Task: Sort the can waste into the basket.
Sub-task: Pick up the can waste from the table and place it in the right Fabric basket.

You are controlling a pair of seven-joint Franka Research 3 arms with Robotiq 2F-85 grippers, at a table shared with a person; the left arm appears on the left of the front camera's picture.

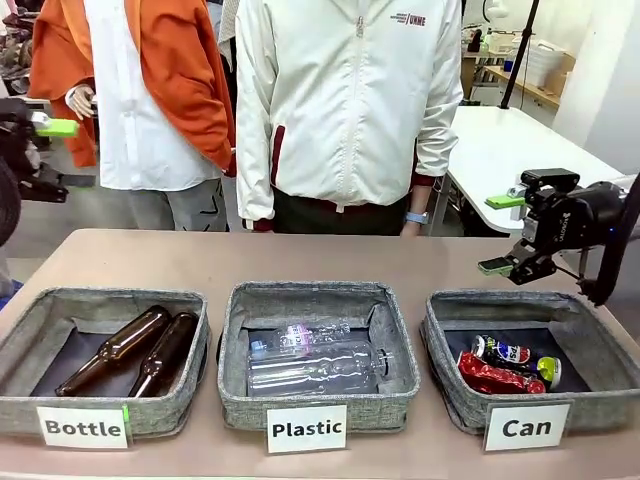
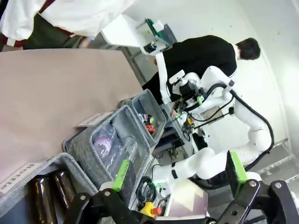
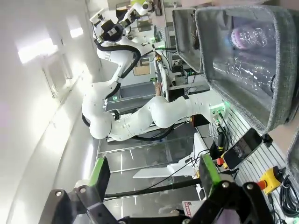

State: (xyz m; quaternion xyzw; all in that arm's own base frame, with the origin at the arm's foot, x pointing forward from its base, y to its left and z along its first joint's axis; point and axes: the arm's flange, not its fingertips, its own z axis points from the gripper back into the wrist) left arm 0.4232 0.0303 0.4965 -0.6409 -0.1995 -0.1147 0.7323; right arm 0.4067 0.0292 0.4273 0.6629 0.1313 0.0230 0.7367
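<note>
The grey basket (image 1: 457,398) with the card "Can" stands at the front right of the table. In it lie a crushed red can (image 1: 492,378) and a dark can (image 1: 506,352) with multicolour print and a green-yellow end. My right gripper (image 1: 503,233) hangs open and empty above the basket's far side. At the far left edge my left gripper (image 1: 64,154) is also open, raised well off the table. The left wrist view shows its own empty gripper (image 2: 180,175), the Can basket (image 2: 157,108) and the cans (image 2: 149,123) farther off. My right gripper (image 3: 154,175) holds nothing.
A basket marked "Bottle" (image 1: 150,418) holds two brown glass bottles (image 1: 140,350). The middle "Plastic" basket (image 1: 240,400) holds clear plastic bottles (image 1: 315,365). Two people stand at the far side of the table (image 1: 300,255), one in a white jacket (image 1: 350,100).
</note>
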